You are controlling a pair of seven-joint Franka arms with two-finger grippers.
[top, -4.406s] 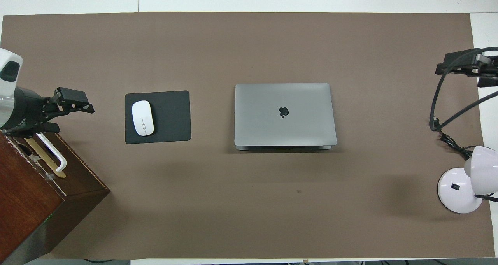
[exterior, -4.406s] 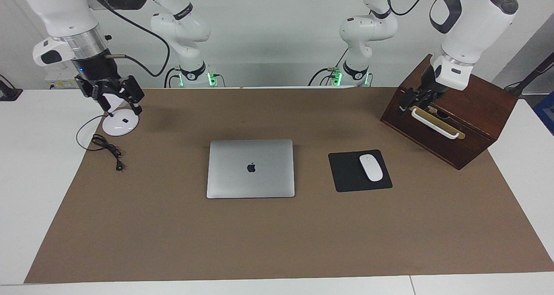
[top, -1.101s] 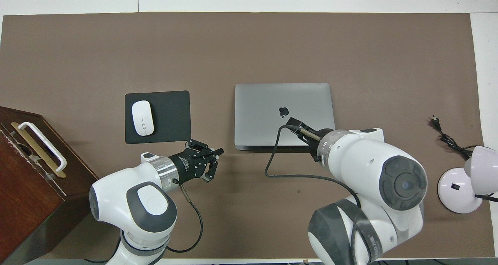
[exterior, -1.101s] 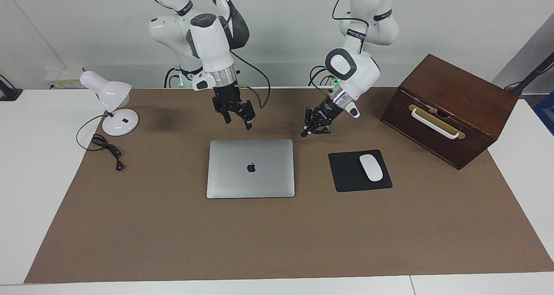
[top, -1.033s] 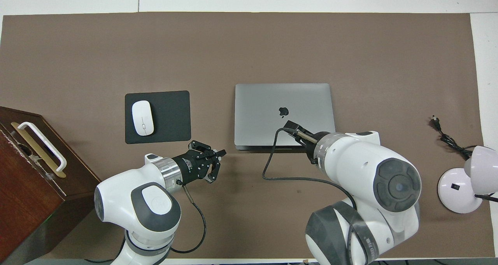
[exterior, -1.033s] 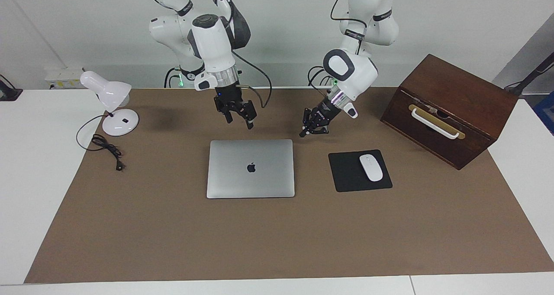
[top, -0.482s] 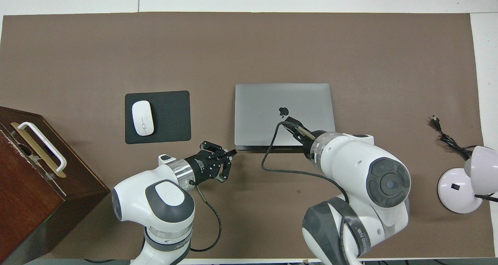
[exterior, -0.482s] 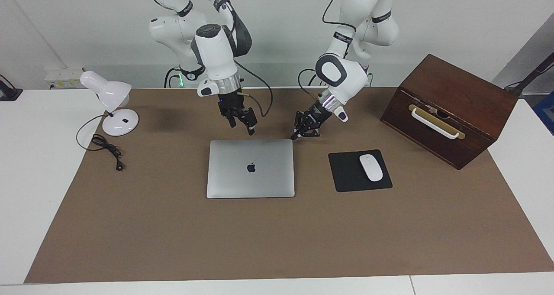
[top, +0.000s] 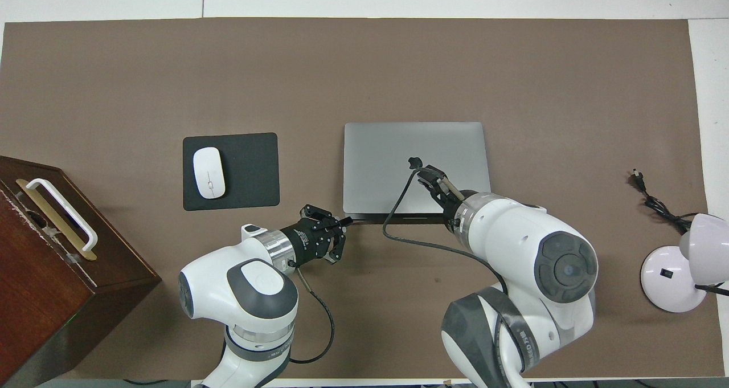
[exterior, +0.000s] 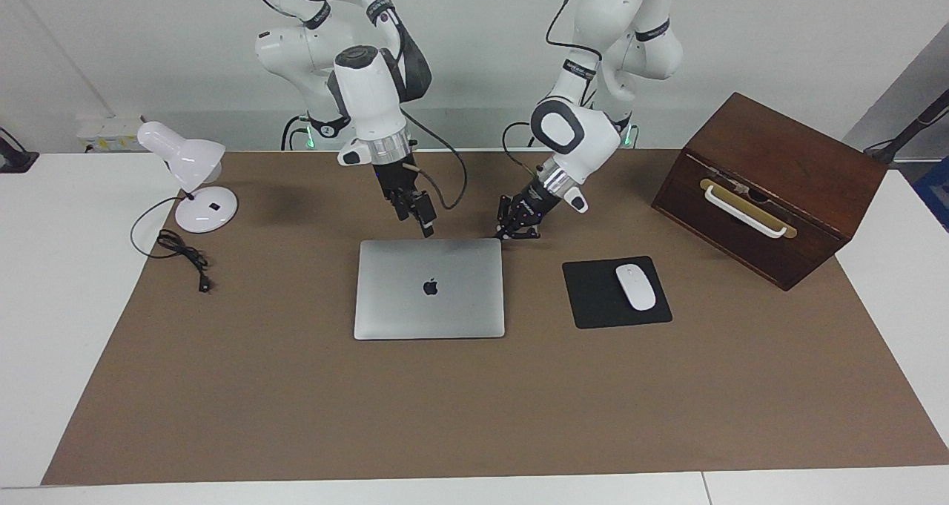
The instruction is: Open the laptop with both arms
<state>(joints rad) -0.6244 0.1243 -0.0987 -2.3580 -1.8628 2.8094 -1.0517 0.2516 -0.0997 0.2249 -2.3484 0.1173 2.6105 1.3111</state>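
MacBook (exterior: 429,288) shut, mid-mat beside mouse pad (exterior: 616,292). Left gripper (exterior: 511,232) closed, empty, at its near corner. Right gripper (exterior: 424,225) over near edge, jaws open. Risk: closed tips slip, shove laptop.

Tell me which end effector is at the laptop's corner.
The left end effector, low beside the laptop's robot-side corner toward the mouse pad. The right end effector hangs over the middle of that edge.

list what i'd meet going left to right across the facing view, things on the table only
lamp → cable → laptop → mouse pad → mouse → wooden box
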